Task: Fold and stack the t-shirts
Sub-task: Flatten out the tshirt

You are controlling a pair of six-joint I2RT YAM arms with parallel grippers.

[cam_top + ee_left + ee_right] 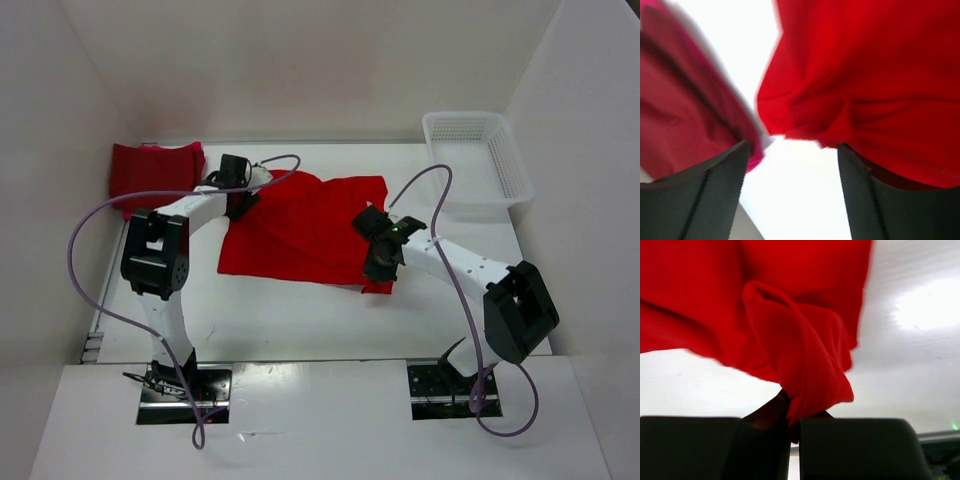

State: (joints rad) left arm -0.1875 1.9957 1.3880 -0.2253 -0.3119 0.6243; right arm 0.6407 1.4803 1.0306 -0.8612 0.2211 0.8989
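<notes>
Pinching the bright red t-shirt (300,230), the right gripper (790,425) should drag low and straight; left gripper (792,147) gapes empty.

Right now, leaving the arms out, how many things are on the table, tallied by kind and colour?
Bright red t-shirt: 1
Dark maroon t-shirt: 1
Pinkish-crimson t-shirt: 1
White mesh basket: 1
Total: 4
</notes>
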